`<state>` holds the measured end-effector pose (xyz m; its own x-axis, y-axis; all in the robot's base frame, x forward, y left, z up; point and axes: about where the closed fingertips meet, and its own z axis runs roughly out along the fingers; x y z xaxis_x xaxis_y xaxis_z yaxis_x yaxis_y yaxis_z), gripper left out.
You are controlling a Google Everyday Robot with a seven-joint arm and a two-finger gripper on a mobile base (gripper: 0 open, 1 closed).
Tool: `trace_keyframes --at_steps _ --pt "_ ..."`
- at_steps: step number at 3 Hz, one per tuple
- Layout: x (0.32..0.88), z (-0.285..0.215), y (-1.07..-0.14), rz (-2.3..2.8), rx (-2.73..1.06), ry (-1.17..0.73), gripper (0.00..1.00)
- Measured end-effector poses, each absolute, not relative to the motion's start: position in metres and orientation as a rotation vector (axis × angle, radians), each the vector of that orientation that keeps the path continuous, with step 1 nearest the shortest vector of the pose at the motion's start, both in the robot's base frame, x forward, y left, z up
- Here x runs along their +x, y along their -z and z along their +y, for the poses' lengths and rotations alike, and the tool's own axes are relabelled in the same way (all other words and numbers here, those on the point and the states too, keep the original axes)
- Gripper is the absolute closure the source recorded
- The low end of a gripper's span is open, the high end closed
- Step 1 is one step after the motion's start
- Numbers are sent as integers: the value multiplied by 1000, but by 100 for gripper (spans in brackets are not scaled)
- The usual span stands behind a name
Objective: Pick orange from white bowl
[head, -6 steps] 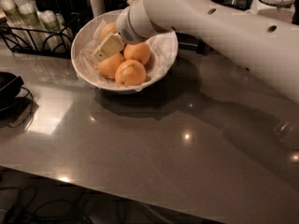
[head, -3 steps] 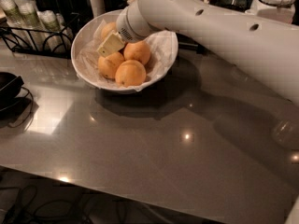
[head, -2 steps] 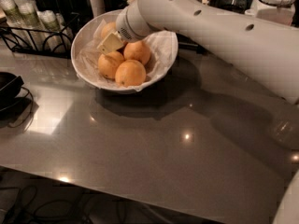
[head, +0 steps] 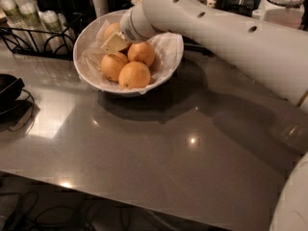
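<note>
The white bowl stands at the back left of the grey table, lined with crinkled white paper. Three deep-orange fruits lie in it: one at the front, one on the left, one behind. The paler orange lies at the bowl's back left, partly hidden. My gripper reaches down into the bowl from the right, its yellowish tip right at the paler orange and above the left fruit. The white arm covers the bowl's back right rim.
A black wire rack with cups stands behind the bowl on the left. A small black dish sits at the left edge. A white jar and dark containers stand along the back.
The arm has shifted slightly to the left over the bowl. The gripper tip stays at the back-left fruit. The oranges have not moved.
</note>
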<state>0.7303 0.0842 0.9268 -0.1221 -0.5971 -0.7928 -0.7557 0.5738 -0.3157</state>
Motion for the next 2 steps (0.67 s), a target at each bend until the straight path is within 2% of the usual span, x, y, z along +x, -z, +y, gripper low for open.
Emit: trace_keyframes --at_steps 2 --pt "742 84 -913 1842 -1084 -217 22"
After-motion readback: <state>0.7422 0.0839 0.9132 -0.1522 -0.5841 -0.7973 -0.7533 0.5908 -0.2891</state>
